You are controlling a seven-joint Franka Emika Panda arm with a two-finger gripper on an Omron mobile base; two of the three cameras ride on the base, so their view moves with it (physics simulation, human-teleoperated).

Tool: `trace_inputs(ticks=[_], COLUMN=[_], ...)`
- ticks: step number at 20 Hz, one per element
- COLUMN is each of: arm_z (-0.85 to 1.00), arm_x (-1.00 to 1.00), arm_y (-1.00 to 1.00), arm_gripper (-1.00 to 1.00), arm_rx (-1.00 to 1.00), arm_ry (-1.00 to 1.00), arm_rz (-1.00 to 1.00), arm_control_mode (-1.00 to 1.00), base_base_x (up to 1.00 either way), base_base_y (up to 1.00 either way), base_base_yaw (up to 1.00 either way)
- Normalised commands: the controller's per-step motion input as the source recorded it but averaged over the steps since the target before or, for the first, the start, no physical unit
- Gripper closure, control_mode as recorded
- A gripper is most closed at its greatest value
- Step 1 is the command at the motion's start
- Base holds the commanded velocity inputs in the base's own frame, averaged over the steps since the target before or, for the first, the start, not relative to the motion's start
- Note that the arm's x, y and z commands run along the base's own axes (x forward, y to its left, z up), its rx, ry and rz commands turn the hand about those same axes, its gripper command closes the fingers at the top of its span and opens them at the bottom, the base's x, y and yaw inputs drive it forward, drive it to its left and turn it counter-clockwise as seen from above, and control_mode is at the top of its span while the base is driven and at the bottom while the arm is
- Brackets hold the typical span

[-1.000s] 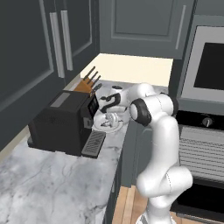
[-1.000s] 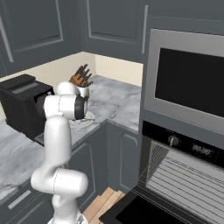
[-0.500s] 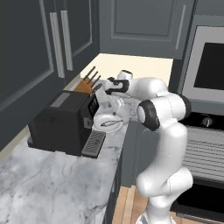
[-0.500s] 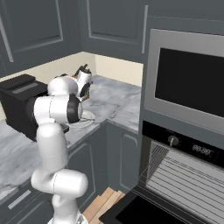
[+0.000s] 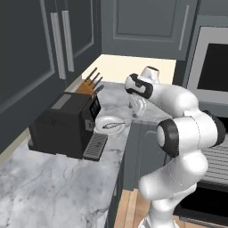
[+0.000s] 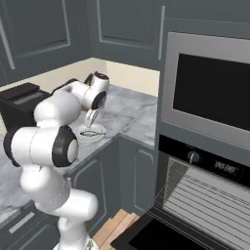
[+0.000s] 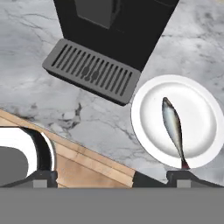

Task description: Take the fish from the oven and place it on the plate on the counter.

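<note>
The slender silvery fish [image 7: 173, 127] lies along the small white plate [image 7: 148, 105] on the marbled counter [image 7: 35, 83]. In the left base view the fish [image 5: 113, 125] rests on the plate [image 5: 100, 128] beside the coffee machine. My gripper [image 5: 134, 112] hangs above the plate's right side, open and holding nothing. The right base view has the gripper [image 6: 91, 119] just over the plate [image 6: 99, 136] and the fish [image 6: 89, 133]. In the hand view the two fingertips [image 7: 182, 177] stand wide apart at the bottom. The oven [image 6: 210, 195] stands open at the right with bare wire racks.
A black coffee machine [image 5: 67, 124] with a slotted drip tray [image 7: 92, 72] stands left of the plate. A knife block [image 5: 87, 84] sits behind it. The silver microwave [image 6: 215, 93] is above the oven. The lowered oven door [image 6: 156, 237] juts into the floor space.
My hand has risen from low over the plate and drawn back to the right. The fish stays lying on the plate, and the jaws remain open.
</note>
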Motion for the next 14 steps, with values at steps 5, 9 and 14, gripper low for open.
trace_inputs(ticks=[5,9,14], arm_z=[0.15,0.03,0.48], arm_x=[-0.99,-1.00,-0.96], arm_y=[-0.29,-0.10,-0.21], arm_gripper=[-1.00,-1.00,-1.00], arm_rx=[-0.23,-0.26,-0.15], arm_ry=[0.00,0.00,-0.14], arm_rz=[-0.17,-0.20,-0.27], arm_control_mode=[-1.00,-1.00,-1.00], base_base_x=[0.00,0.00,0.00], base_base_y=[0.00,0.00,0.00], base_base_yaw=[0.00,0.00,0.00])
